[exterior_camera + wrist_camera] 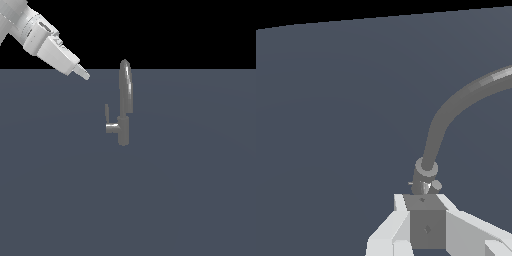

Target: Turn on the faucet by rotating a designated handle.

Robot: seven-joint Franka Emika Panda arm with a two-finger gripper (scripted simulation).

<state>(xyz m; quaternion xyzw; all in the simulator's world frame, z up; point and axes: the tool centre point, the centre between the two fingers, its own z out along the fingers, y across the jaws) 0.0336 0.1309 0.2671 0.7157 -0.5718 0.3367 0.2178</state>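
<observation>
The gripper (84, 74), empty, opening impossible to tell, hangs apart from the faucet (124, 107), off toward the handle (107, 114) side. Approach step, I judge; next it should descend to that lever

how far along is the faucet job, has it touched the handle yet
Nothing looks done: the claw hangs up and to the exterior view's left of the faucet, clear of the handle, holding nothing. In hand is only the approach. Left: reach the handle, then rotate it.
</observation>
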